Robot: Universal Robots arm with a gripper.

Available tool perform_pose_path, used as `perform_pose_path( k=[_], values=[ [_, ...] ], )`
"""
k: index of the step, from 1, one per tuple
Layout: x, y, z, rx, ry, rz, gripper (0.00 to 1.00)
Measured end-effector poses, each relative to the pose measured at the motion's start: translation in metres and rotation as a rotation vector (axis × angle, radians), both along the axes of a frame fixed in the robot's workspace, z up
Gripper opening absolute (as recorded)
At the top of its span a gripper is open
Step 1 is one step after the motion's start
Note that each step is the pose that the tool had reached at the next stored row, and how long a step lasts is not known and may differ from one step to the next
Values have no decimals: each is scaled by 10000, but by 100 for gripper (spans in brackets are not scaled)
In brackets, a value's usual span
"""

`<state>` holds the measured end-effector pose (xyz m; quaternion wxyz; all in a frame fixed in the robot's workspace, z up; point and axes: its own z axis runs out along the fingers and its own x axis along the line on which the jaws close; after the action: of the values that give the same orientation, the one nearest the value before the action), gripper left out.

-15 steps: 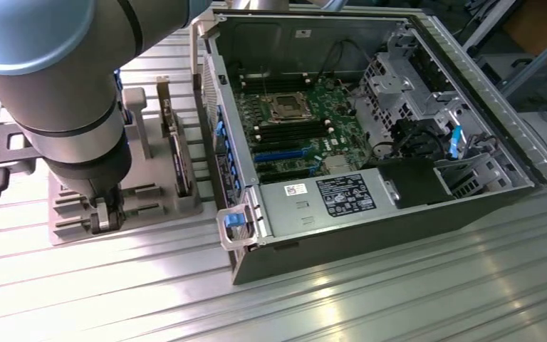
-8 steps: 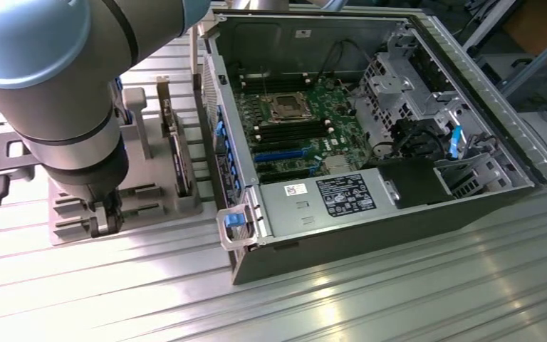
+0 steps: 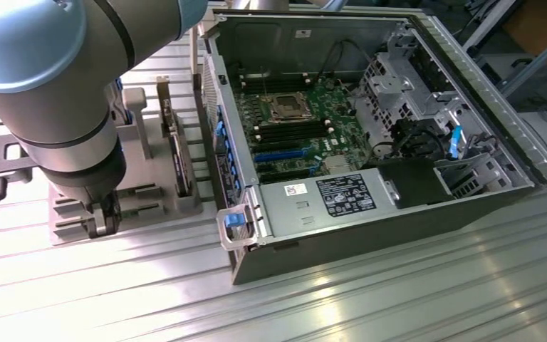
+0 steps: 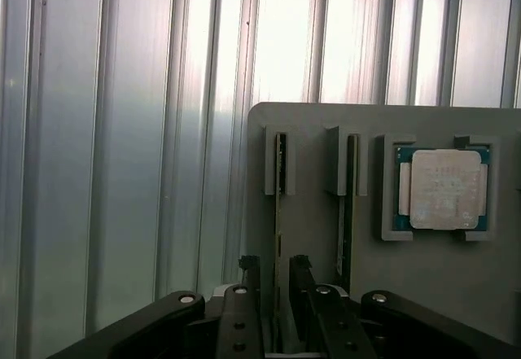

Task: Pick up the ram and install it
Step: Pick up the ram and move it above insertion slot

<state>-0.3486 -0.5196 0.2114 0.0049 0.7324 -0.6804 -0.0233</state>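
1. Exterior view: The big arm reaches down at the exterior view's left. Its pincer is low over the grey holder.
2. The ram sits in that holder, under the pincer. It is too small and too covered by the arm to make out here.
3. A tall card stands in the holder just beside the arm. The open computer box is close on the exterior view's right, with its green board inside.
4. The table is bare and shiny in front of the box, so there is room there. The arm hides much of the holder.
5. Wrist view: The ram shows edge-on as a very thin, long, dark strip. It stands upright in a slot of the holder.
6. The pincer is narrow, with one black finger on each side of the ram. A thin gap shows on each side, so it is not squeezing the ram.
7. A second stick stands in the next slot, near the ram. A square silver chip lies in its own pocket past that.
8. The ram's slot is close to the holder's edge, and beyond that edge is open table.
9. The ram's flat sides and little chips are hidden. Its near end is covered by the pincer.
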Motion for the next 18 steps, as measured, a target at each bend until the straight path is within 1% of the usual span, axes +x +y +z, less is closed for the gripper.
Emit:
perform_pose_path(
  k=[1,2,11,18],
  values=[
    [0,0,0,0,1,0,16],
    [0,0,0,0,0,0,12],
    [0,0,1,-1,-3,-1,12],
    [0,0,32,-8,2,-1,12]
  ],
)
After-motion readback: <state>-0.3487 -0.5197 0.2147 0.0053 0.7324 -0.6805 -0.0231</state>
